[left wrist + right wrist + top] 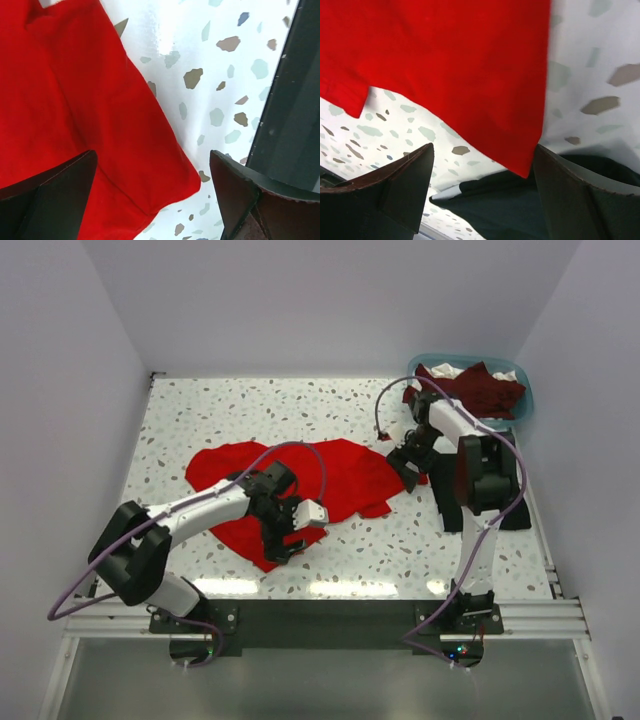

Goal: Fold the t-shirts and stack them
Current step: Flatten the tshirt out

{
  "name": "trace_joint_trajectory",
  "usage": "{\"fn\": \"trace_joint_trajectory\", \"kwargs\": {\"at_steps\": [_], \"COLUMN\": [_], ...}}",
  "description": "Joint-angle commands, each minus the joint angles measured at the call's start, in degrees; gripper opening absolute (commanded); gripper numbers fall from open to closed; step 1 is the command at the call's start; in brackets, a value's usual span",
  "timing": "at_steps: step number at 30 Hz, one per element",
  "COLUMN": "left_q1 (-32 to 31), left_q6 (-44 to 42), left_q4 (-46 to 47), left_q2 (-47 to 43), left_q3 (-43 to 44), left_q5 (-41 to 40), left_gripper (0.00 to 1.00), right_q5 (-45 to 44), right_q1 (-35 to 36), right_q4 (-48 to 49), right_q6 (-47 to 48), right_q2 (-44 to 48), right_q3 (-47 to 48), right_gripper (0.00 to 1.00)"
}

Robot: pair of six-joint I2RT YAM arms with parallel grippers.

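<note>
A bright red t-shirt lies spread and creased on the speckled table. My left gripper is open low over its near corner; in the left wrist view the red shirt has its corner between the fingers of the left gripper. My right gripper is open at the shirt's right edge; in the right wrist view a red corner hangs between the fingers of the right gripper. Dark cloth, seemingly the black t-shirt, lies beneath it. A dark maroon t-shirt sits in the basket.
The light blue plastic basket stands at the far right corner and also holds some white cloth. White walls close in the table on three sides. A dark metal rail runs along the near edge.
</note>
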State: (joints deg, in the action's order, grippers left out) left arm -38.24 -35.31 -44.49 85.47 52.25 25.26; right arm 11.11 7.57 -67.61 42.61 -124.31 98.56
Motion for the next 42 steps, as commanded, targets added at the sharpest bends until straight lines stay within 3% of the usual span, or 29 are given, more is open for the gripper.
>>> {"fn": "trace_joint_trajectory", "kwargs": {"at_steps": [1,2,5,6,8,9,10,11,12,13,14,19,21,22,23,24,26,28,29,34,42], "left_q1": [-2.36,-2.63,-2.89,-2.98,-2.89,-2.72,-1.67,-0.62,0.61,4.19,6.57,19.23,20.92,21.27,20.75,19.70,12.69,3.32,0.91,-11.12,-16.95], "left_q6": [4.28,4.81,5.60,5.78,5.95,5.78,5.60,5.08,4.81,4.64,4.11,1.13,-1.67,-3.17,-3.97,-2.15,1.80,6.55,7.96,17.02,18.52], "left_q4": [7.30,8.10,10.30,10.47,10.56,10.83,10.22,9.43,8.38,5.41,3.38,-4.89,-8.31,-14.68,-17.27,-18.25,-12.67,-3.47,-1.41,5.62,12.93], "left_q2": [1.27,1.54,2.94,3.56,3.92,3.39,1.82,0.93,0.32,-0.65,-1.09,-5.04,-5.40,-4.97,-4.79,-5.05,-8.46,-12.67,-13.05,-6.47,1.79], "left_q3": [-1.44,-2.49,-3.90,-3.91,-3.91,-3.74,-3.47,-1.56,-0.14,1.70,6.07,16.03,19.63,20.95,22.36,21.85,15.48,9.74,5.71,1.29,-3.03], "left_q5": [-6.09,-7.14,-11.18,-13.28,-15.40,-16.89,-17.08,-16.30,-15.94,-14.98,-12.88,-4.61,-0.42,2.58,5.13,7.59,4.12,-4.66,-5.99,-11.97,-24.00], "left_gripper": [1.00,1.00,0.92,0.80,0.63,0.44,0.36,0.30,0.10,0.00,0.00,0.00,0.00,0.00,0.05,0.39,0.59,0.79,0.81,0.89,0.88], "right_q5": [-3.45,-3.82,-5.31,-5.40,-5.58,-5.49,-5.40,-4.88,-4.44,-3.91,-3.30,-1.54,-0.75,-0.57,-0.74,-0.83,-0.57,-0.22,-0.04,0.40,0.31], "right_q1": [0.51,0.60,0.86,0.86,0.86,0.86,0.86,0.86,0.86,0.86,0.86,0.86,0.86,0.86,0.95,0.86,0.86,0.95,0.95,1.04,0.95], "right_q4": [2.56,3.27,4.60,4.60,4.16,3.46,2.85,2.14,0.83,0.21,-0.23,-2.87,-3.31,-4.01,-4.36,-4.72,-6.38,-6.30,-6.04,-5.16,-4.63], "right_q6": [2.39,2.56,2.74,2.74,3.00,3.09,3.09,2.74,2.57,2.22,1.87,-0.07,-0.86,-0.86,-0.86,-0.78,-0.60,-1.04,-1.30,-3.06,-3.59], "right_q2": [2.58,2.50,2.32,2.49,3.02,3.63,3.81,4.16,4.43,5.39,5.92,9.08,10.75,11.02,11.02,10.85,10.32,10.14,10.05,10.67,12.16], "right_q3": [-3.11,-4.07,-4.26,-4.00,-2.86,-2.24,-0.41,0.74,2.14,4.68,5.93,14.18,15.42,16.21,16.40,16.31,15.79,13.95,13.33,10.25,8.05], "right_gripper": [0.80,0.78,0.61,0.49,0.34,0.12,0.00,0.00,0.00,0.00,0.00,0.00,0.00,0.00,0.00,0.00,0.00,0.00,0.00,0.00,0.00]}}
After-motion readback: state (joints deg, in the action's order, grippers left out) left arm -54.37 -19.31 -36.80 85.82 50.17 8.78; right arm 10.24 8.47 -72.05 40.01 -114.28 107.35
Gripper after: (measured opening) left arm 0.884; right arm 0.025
